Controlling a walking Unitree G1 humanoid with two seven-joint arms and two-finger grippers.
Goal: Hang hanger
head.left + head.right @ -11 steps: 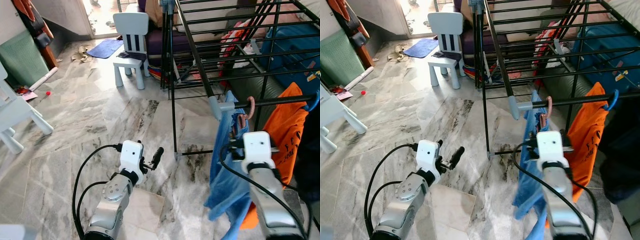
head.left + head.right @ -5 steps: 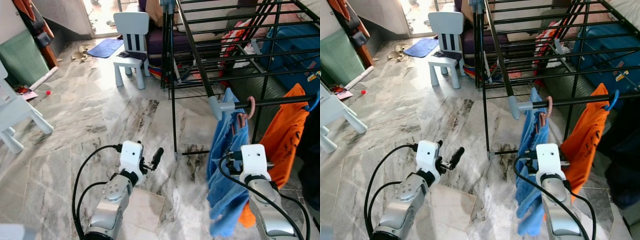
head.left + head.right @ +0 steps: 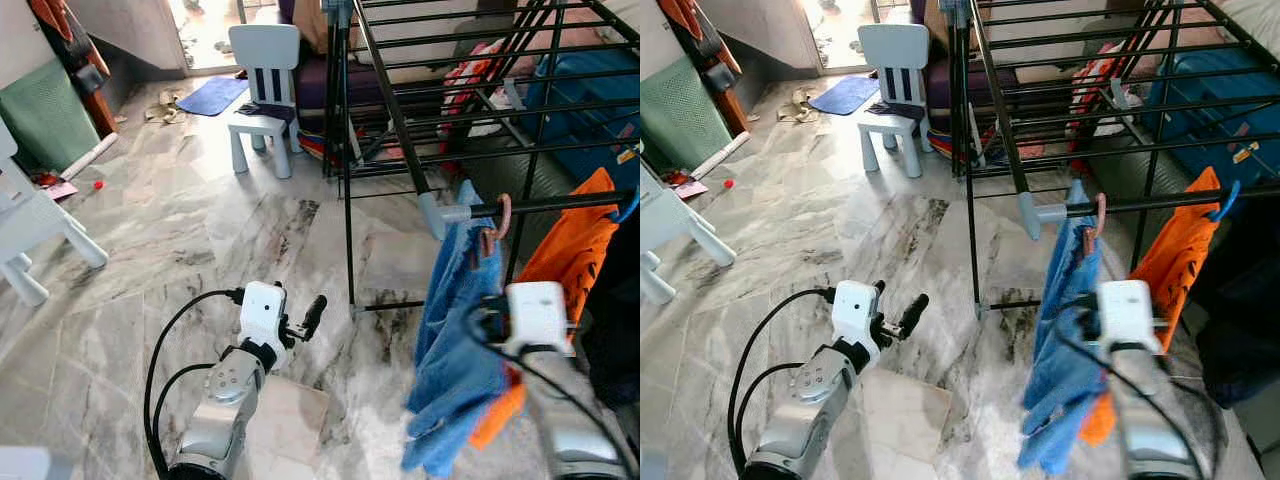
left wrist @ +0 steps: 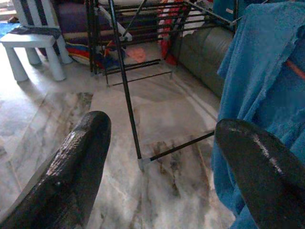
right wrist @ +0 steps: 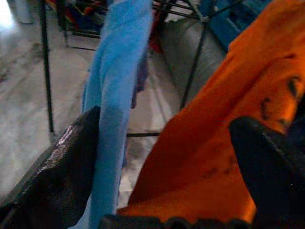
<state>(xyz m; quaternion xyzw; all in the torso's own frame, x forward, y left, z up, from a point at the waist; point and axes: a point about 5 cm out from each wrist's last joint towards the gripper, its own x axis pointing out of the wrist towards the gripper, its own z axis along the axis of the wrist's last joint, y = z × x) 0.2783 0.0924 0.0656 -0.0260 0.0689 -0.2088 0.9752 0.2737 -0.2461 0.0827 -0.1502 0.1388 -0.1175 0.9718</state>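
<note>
The right gripper's (image 5: pixel 167 157) black fingers (image 5: pixel 57 167) were blurred in its wrist view and cut off at the lower corners. In the head views its silver arm (image 3: pixel 560 420), lower right, was smeared. The pink plastic hanger (image 3: pixel 497 215) showed just its hook above the blue cloth garment (image 3: pixel 455 330).

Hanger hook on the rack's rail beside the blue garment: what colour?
Pink hanger hook; it shows best in the right eye view.

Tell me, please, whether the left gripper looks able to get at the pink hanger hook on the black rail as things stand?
Probably not. The left gripper sits low over the marble floor, open, while the pink hanger hook rides high on the black rail, beyond the hanging blue garment.
</note>
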